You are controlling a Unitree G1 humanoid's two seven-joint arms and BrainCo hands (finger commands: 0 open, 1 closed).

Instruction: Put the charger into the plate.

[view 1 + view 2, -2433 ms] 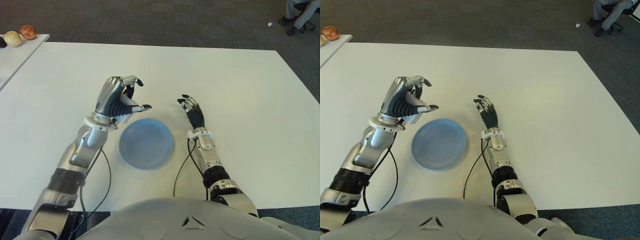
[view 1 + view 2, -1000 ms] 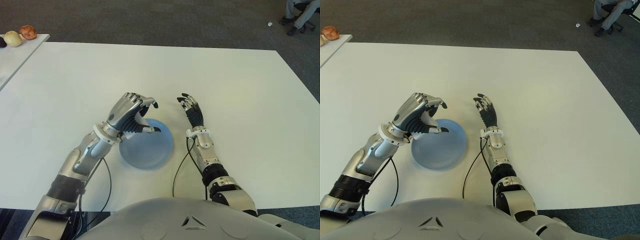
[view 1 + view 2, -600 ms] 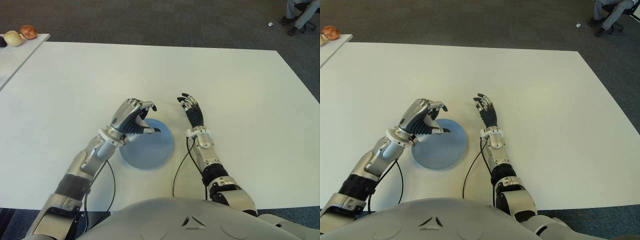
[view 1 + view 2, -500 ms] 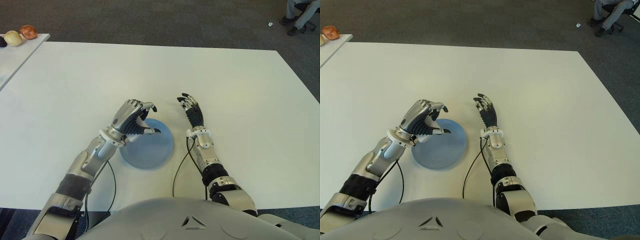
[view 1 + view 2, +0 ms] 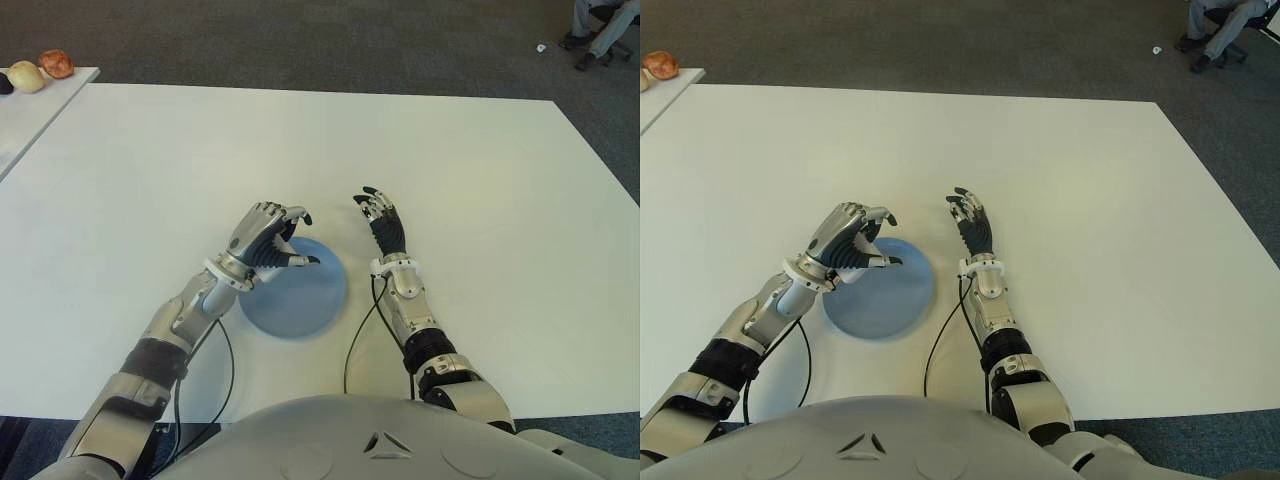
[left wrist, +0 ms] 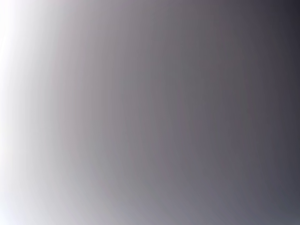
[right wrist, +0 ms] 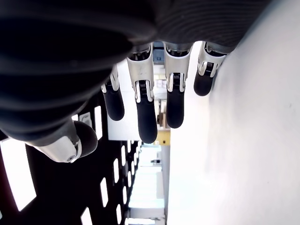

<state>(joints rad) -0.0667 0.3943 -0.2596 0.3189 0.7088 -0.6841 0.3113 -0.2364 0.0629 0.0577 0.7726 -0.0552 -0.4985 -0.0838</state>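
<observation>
A round blue plate [image 5: 300, 300] lies on the white table [image 5: 480, 200] close in front of me. My left hand [image 5: 272, 245] hovers over the plate's far-left rim with its fingers curled in. A small white piece, the charger [image 5: 283, 245], shows between its thumb and fingers; most of it is hidden by the hand. The left wrist view is a blank grey blur. My right hand [image 5: 383, 222] shows just right of the plate, fingers [image 7: 146, 117] stretched out and holding nothing.
Black cables [image 5: 355, 340] run from both wrists back toward my body beside the plate. A second white table at the far left carries a few rounded food items [image 5: 27, 76]. A seated person's legs [image 5: 600, 25] show at the far right on the carpet.
My left hand came down and rightward from beside the plate to over its far-left rim, fingers still curled. In the last half second it barely moved. The right hand stayed put.
</observation>
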